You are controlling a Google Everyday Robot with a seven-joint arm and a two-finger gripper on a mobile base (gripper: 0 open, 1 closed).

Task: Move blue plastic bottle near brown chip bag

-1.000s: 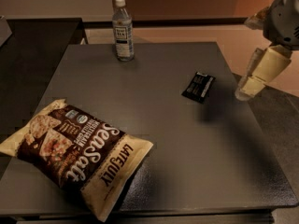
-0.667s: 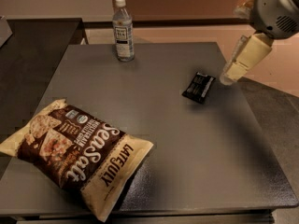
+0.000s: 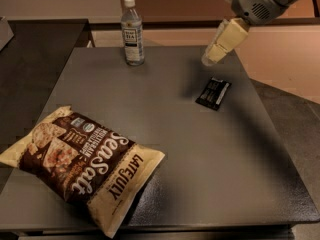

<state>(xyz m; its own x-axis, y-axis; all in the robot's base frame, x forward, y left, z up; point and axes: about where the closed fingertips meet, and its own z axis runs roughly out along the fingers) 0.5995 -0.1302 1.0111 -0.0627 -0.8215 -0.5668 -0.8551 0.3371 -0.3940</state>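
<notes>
- Table [image 3: 200,149]: its dark grey top fills most of the frame. Nothing lying on it has shifted over the last second.
- Brown chip bag [image 3: 85,161]: lies flat at lower left, with the lettering facing up. This is the goal spot, and it has not moved.
- Gripper [image 3: 214,53]: now at upper right, hanging over the far right part of the table, up-frame of the bar. A second ago it sat at the right edge of the frame; since then it has swung left and up-frame, toward the bottle. Its jaws stand wide open. It carries nothing (bottle, bag and bar all rest on the table).
- Blue plastic bottle [image 3: 132,34]: upright at upper centre-left by the far edge, well apart from the bag and clear of the gripper.
- Black wrapped bar [image 3: 213,93]: right of centre, untouched.
- Our reading: the reach has begun. The grasp and the carry to the bag are not yet done.
</notes>
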